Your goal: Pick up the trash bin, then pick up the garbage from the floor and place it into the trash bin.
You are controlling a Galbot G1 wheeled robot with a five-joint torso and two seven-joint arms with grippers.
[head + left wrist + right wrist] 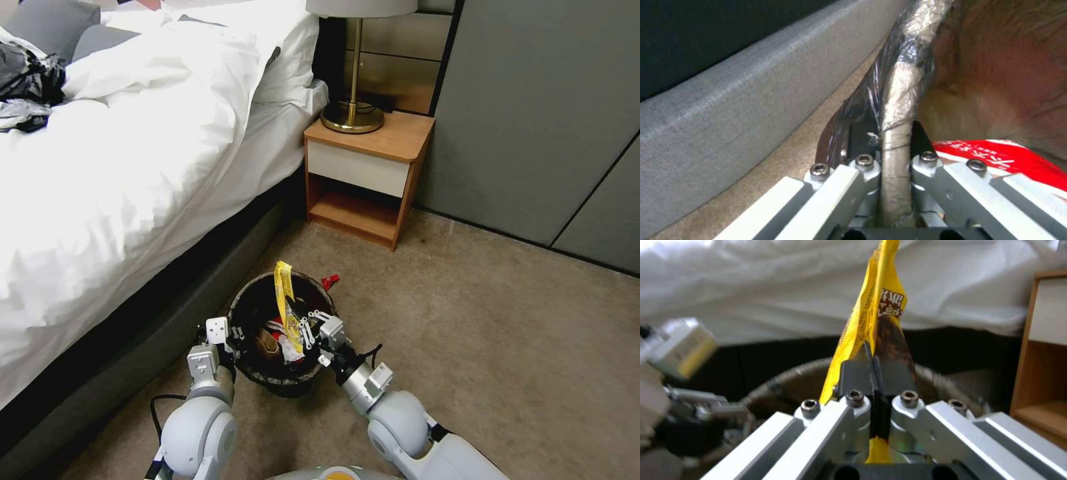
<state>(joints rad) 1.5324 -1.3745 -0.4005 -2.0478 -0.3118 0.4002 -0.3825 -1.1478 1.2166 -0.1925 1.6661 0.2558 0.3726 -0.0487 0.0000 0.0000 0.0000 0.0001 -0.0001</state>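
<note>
Beside the bed frame [167, 293], at about 6 o'clock in your head view, the trash bin [283, 380] is held by its rim. Left end effector [223, 337]: clenched on the rim at the bin's 9 o'clock edge, one finger inside and one outside, dark liner bunched between them. Right end effector [308, 331]: over the bin's 3 o'clock side, clamped on a yellow wrapper [285, 300] that stands upright, its top well above the rim.

Step in hand, as I judge it: depositing garbage, with the bin still on the carpet. Next move calls for you to lower the wrapper inside the rim before releasing it; it is tall and light and could tip out over the edge.

Wrapper: yellow foil with a brown printed panel, creased, limp. Bin holds a red-and-white wrapper [996, 156], brown paper and something white. One small red scrap [330, 281] lies on the carpet [500, 347] at the bin's 1 o'clock, just outside it.
</note>
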